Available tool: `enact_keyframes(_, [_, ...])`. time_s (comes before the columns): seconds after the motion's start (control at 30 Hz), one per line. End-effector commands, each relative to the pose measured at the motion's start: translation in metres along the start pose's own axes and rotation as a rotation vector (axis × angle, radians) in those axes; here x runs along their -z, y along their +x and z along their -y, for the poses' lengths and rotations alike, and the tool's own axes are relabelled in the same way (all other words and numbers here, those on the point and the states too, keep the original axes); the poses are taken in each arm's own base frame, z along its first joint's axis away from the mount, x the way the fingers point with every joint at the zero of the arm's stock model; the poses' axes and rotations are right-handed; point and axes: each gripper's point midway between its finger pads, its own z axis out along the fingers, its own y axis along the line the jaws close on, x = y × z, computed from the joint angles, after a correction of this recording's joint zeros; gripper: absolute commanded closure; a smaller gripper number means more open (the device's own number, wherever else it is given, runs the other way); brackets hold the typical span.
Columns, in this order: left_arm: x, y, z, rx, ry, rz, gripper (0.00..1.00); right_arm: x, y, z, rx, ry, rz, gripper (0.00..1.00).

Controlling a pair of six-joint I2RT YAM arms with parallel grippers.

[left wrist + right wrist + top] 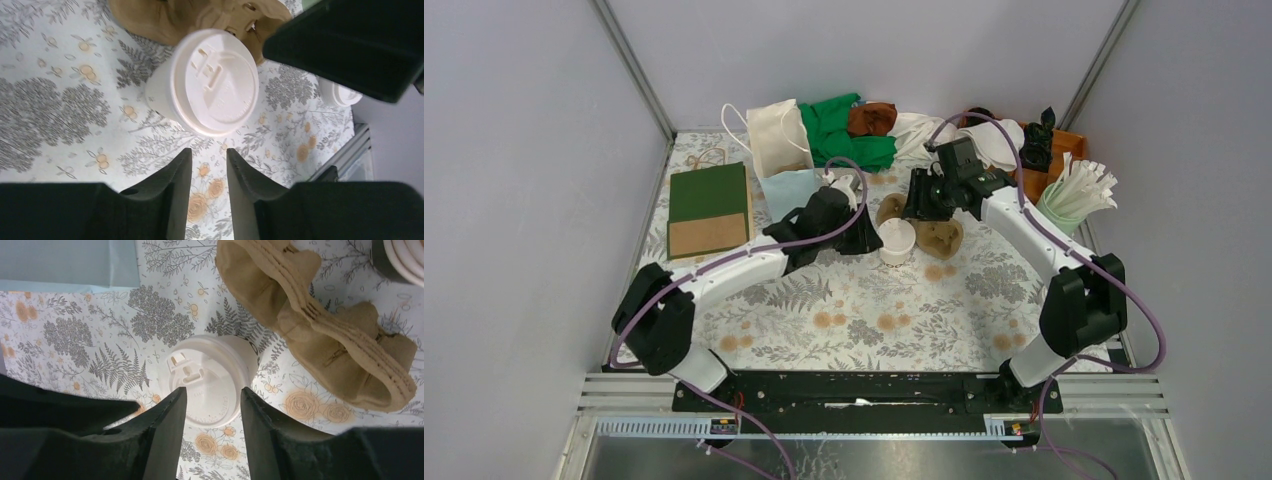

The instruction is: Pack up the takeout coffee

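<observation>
A: Where is the takeout coffee (897, 240) found?

B: It is seen upright on the tabletop (864, 310), near the middle, with its white lid (215, 82) fitted. The brown pulp tray (320, 325) is set just beside it, to the right and behind. The cup is not seated in any of the tray's wells.

A: Is the cup held by anything?

B: No grip is shown. The left tool (209, 155) is placed near the cup's side, its fingers parted by only a narrow gap, and nothing is pinched between them. The right tool (212, 395) is poised over the lid with its fingers spread. The lid is seen through that gap and is wider than it, and contact cannot be made out.

A: How much of the packing is judged done?

B: The lidding appears finished, but the placing is judged not yet begun. The cup is to be grasped, lifted and lowered into a well of the tray. It is perhaps then to be carried to the white paper bag (776, 138) at the far left, though that step is only supposed.

A: What is to be watched?

B: The cup is to be kept upright and not squeezed hard, since the paper wall is likely to yield.
</observation>
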Motion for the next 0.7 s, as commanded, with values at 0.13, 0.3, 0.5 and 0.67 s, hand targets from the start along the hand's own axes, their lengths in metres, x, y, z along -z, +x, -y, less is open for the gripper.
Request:
enact_keyframes(0.13, [0.011, -0.013, 0.022, 0.091, 0.093, 0.153, 0.50, -0.014, -0.022, -0.008, 0.067, -0.029, 0.038, 0.42])
enact_keyframes(0.3, [0.002, -0.015, 0.020, 0.071, 0.082, 0.150, 0.63, -0.022, -0.020, -0.009, 0.065, -0.047, 0.023, 0.42])
enact_keyframes(0.5, [-0.005, -0.021, 0.013, 0.050, 0.081, 0.136, 0.67, -0.023, -0.001, -0.004, 0.054, -0.051, -0.020, 0.48])
enact_keyframes(0.67, [-0.014, -0.023, 0.009, 0.057, 0.099, 0.118, 0.71, -0.020, 0.013, -0.003, 0.034, -0.064, -0.043, 0.48])
